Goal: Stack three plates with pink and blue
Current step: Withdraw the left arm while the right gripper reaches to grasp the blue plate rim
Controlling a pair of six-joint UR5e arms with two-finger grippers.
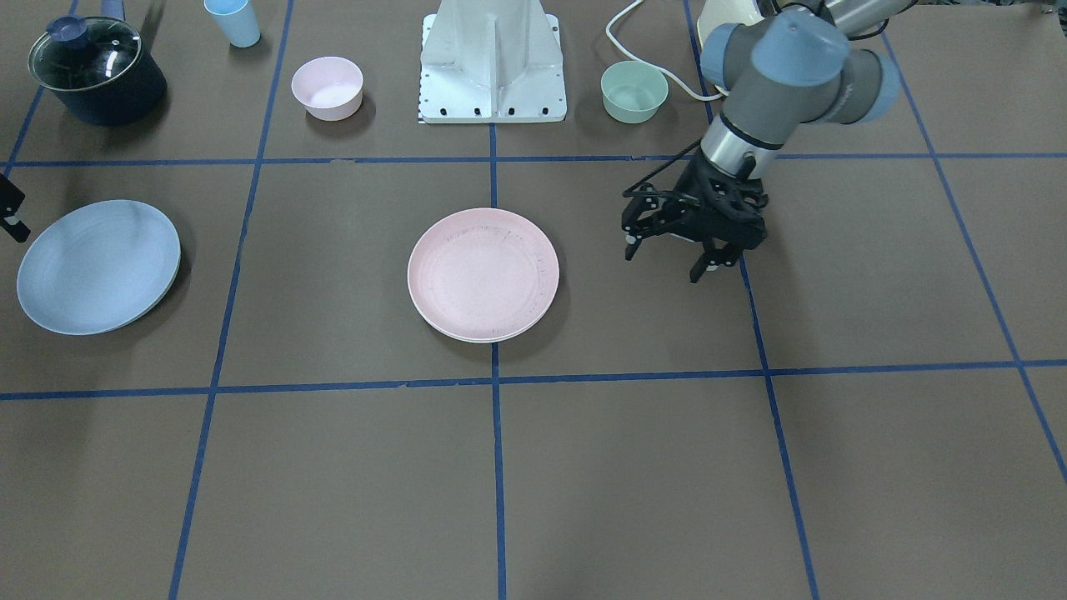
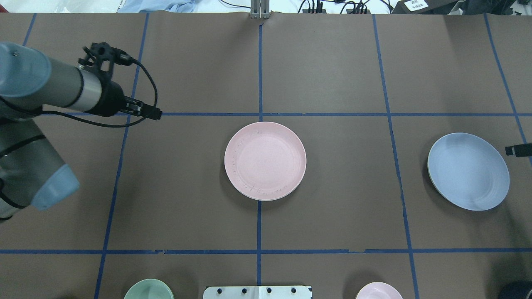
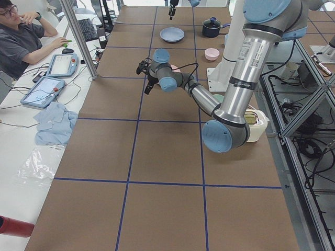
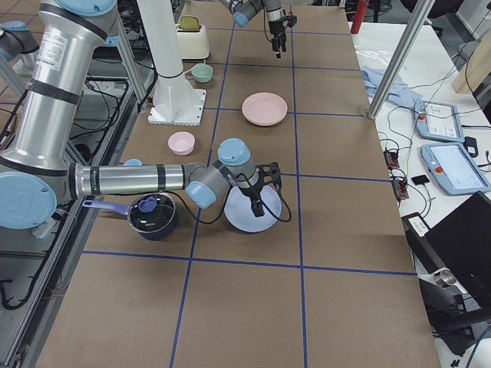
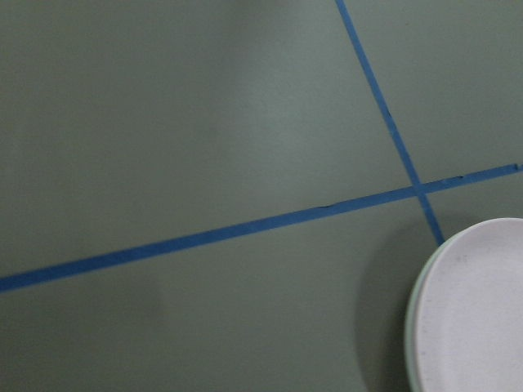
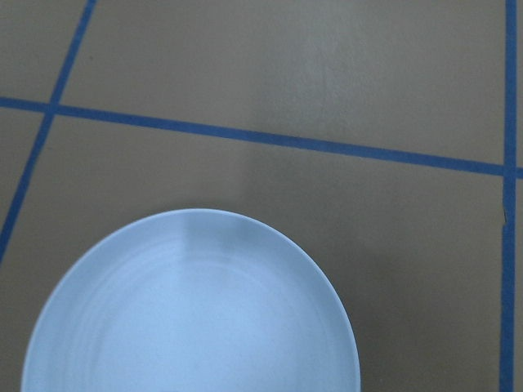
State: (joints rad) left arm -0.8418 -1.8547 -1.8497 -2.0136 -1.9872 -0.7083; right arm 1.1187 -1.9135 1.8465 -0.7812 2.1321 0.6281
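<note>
Pink plate mid-table; left gripper hovers near, fingers apart; right gripper, fingers also apart, seemingly over rim of blue plate.

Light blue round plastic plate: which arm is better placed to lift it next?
Right, probably. The right gripper is near the edge of the light blue round plastic plate and its wrist camera looks straight onto it. The open left gripper hangs beside the pastel pink round plate, far away.
</note>
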